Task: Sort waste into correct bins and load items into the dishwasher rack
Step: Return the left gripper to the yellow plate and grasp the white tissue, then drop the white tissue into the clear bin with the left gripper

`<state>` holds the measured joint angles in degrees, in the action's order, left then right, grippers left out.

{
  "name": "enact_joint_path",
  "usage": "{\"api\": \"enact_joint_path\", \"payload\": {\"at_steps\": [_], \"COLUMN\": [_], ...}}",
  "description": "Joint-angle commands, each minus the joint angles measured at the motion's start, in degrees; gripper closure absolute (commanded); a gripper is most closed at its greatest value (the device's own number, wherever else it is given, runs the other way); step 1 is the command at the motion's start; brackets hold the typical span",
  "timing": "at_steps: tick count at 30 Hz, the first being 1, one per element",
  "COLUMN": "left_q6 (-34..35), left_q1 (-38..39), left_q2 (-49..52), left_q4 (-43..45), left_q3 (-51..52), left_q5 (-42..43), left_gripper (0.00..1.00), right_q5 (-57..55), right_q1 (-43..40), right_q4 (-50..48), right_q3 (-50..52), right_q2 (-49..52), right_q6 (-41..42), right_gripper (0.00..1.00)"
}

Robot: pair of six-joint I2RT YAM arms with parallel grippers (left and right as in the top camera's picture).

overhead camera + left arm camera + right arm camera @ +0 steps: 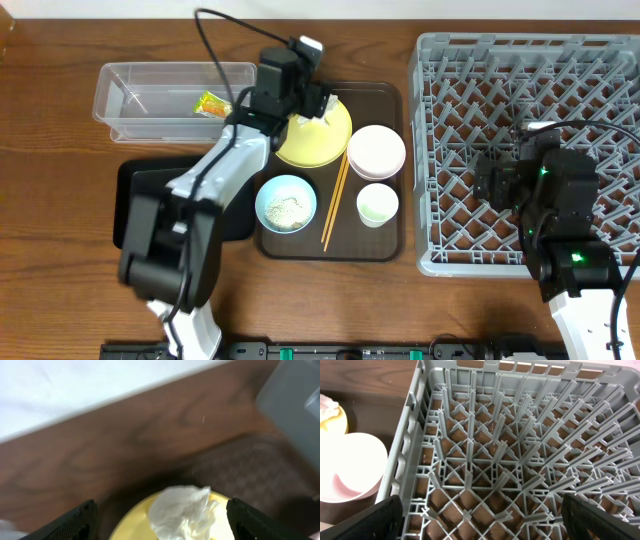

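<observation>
A crumpled white tissue (182, 512) lies on the yellow plate (318, 140), at its far edge. My left gripper (165, 527) hangs over it, open, one finger on each side and neither touching it. The green-yellow wrapper (212, 104) lies in the clear box (140, 85). The black tray (135, 190) is partly hidden under my left arm. Rice sits in the light blue bowl (286, 203). On the brown tray are also the white-pinkish bowl (376, 152), green cup (377, 205) and chopsticks (335, 200). My right gripper (490, 520) stands open over the grey rack (600, 60), holding nothing.
The brown serving tray (385, 105) holds all the dishes between the bins and the rack. The rack's upright pegs (495, 420) rise right below my right gripper. A black cable (205, 40) loops above the clear box.
</observation>
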<state>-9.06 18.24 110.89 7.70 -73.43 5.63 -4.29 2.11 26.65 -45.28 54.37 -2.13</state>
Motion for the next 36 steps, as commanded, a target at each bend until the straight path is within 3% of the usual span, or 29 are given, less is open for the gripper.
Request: {"api": "enact_joint_path", "payload": {"at_steps": [1, 11, 25, 29, 36], "left_q6": [-0.11, -0.11, -0.11, -0.09, -0.11], "left_q1": [0.11, 1.09, 1.46, 1.44, 0.5], "left_q2": [4.48, 9.57, 9.53, 8.22, -1.44], "left_q4": [0.81, 0.17, -4.85, -5.31, -9.03], "left_q3": [-0.92, -0.92, 0.02, 0.02, 0.02], "left_q5": [-0.26, 1.66, 1.66, 1.66, 1.62], "left_gripper": [0.15, 0.16, 0.62, 0.87, 0.94], "right_q5": [0.44, 0.46, 0.46, 0.44, 0.44], "right_q1": [0.55, 0.55, 0.55, 0.55, 0.55], "right_q4": [0.42, 0.98, 1.09, 1.31, 1.44], "right_q3": [-1.27, -1.27, -1.27, -1.27, -1.27], "right_q2": [-0.13, -0.11, -0.09, -0.09, -0.09], "right_q6": [0.33, 0.33, 0.33, 0.33, 0.33], "right_gripper": [0.01, 0.01, 0.01, 0.01, 0.01]}}
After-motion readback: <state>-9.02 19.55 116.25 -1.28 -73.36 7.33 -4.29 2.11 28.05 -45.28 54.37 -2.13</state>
